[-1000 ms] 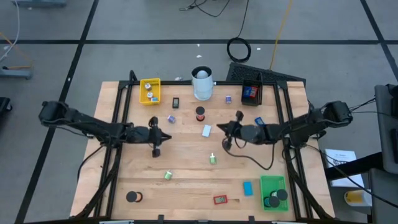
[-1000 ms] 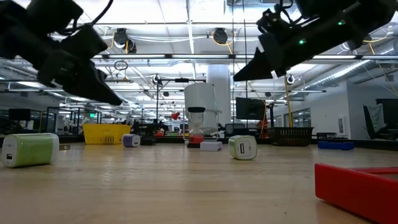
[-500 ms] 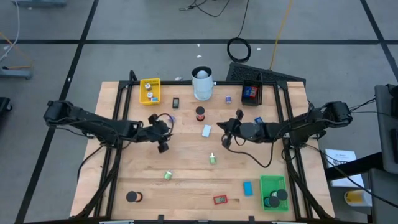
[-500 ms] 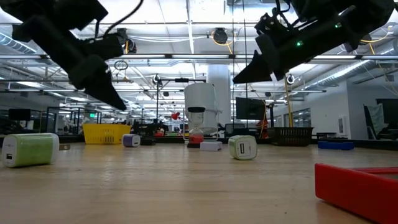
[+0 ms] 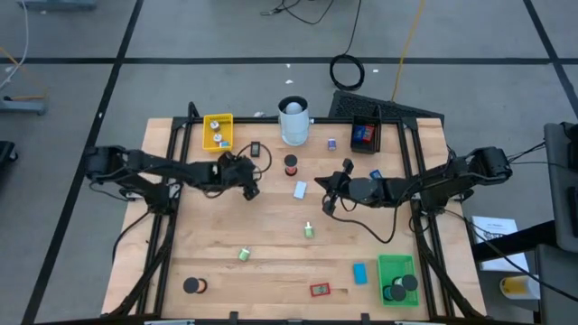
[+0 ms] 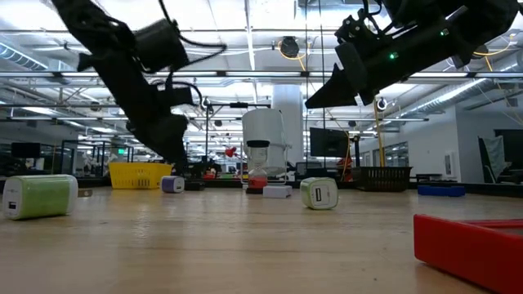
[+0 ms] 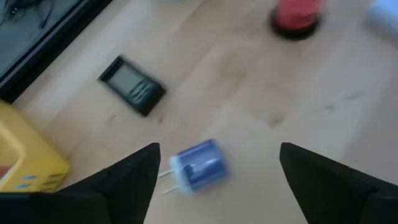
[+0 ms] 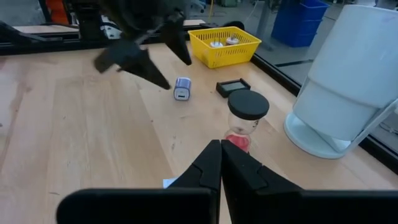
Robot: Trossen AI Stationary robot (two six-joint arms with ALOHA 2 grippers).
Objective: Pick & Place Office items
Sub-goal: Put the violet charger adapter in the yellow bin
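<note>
The office items lie scattered on the wooden table (image 5: pixel 271 262). A small blue plug block (image 7: pixel 198 168) lies on its side on the wood. My left gripper (image 7: pixel 217 149) hovers open above it, one finger on each side, touching nothing. From above, the left gripper (image 5: pixel 251 184) covers the block. The right wrist view shows the block (image 8: pixel 182 88) below the left gripper's fingers (image 8: pixel 134 62). My right gripper (image 5: pixel 321 188) is shut and holds nothing, raised over the table's middle; it shows in its own view (image 8: pixel 221 158) too.
Near the left gripper: a flat black device (image 7: pixel 132 93), a red and black spool (image 5: pixel 291 165), a pale blue block (image 5: pixel 300 190) and the yellow tray (image 5: pixel 218 132). The white cylinder (image 5: pixel 293 122) and a black tray (image 5: pixel 365 135) stand at the back. The green tray (image 5: pixel 397 280) is front right.
My left gripper has swung toward the table's right and far edges, to above the blue plug block. It has tipped further downward, rolled, and opened. My right gripper has kept still. No item has moved.
</note>
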